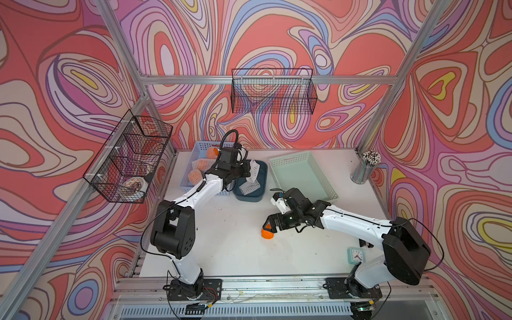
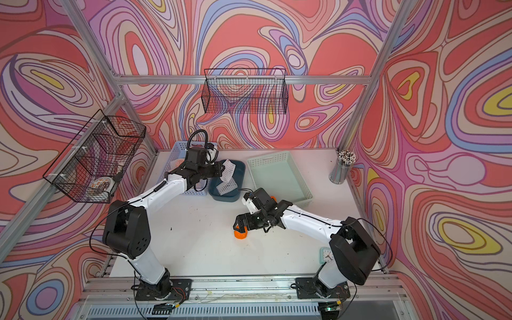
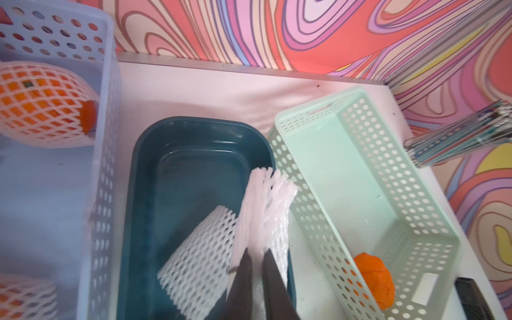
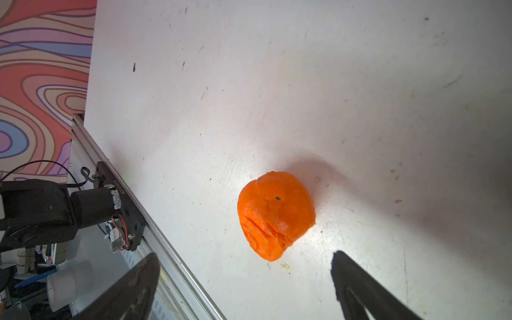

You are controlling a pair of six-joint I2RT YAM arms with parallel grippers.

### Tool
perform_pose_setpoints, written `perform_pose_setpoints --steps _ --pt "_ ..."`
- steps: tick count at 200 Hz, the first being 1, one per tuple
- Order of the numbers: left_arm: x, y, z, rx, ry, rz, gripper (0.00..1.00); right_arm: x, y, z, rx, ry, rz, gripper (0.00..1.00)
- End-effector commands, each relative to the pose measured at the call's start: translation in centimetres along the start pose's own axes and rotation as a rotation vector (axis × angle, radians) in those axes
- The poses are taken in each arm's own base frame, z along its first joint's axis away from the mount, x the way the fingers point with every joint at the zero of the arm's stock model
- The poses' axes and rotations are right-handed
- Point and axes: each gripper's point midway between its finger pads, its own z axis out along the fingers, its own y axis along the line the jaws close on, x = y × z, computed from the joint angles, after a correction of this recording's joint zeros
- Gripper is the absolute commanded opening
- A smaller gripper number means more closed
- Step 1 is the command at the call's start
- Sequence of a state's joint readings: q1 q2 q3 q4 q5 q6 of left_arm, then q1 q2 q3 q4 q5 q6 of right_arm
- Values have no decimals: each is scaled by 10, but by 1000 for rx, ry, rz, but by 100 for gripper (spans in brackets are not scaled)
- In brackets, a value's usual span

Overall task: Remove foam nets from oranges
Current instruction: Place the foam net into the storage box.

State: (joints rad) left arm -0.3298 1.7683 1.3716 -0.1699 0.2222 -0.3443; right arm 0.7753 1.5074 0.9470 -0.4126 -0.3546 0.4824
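1. Mid-frame in a top view, the left claw (image 1: 249, 172) pinches a foam net (image 1: 254, 167), likely light and floppy, by its edge over the tub (image 1: 249, 198).
2. Just below centre, the right claw (image 1: 267, 225) hangs spread above the bare, squashy-looking orange (image 1: 268, 235) on the counter (image 1: 235, 249).

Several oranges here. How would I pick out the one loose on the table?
Start at the white table, its open middle. Under the right arm's spread fingers sits a bare orange. The netted oranges lie in the blue basket and another bare one in the green basket; only this one rests on the tabletop.
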Motion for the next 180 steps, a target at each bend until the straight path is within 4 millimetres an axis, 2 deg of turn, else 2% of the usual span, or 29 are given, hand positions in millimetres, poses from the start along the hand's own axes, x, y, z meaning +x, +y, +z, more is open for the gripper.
perform_pose_setpoints --steps 1,50,57,78,95,109,148,161,180 --pt "19 32 14 -136 105 37 11 1 -12 9 93 -26 16 98" --pt "12 53 41 -194 160 45 14 15 -5 30 107 13 5 98" --pt "10 55 44 -207 165 55 23 16 -4 32 109 16 6 98" --pt "-1 56 43 -232 166 68 62 19 -6 37 133 16 6 98" --pt "-16 48 29 -227 124 70 78 18 -9 39 162 7 9 98" --pt "-27 42 15 -221 82 67 86 17 -14 41 186 3 12 98" --pt "-42 24 -24 -200 21 75 89 17 -26 49 246 7 11 98" --pt "-46 14 -41 -189 -19 91 89 16 -30 50 271 8 7 98" --pt "-57 -6 -78 -184 -110 132 90 14 -30 51 270 4 3 98"
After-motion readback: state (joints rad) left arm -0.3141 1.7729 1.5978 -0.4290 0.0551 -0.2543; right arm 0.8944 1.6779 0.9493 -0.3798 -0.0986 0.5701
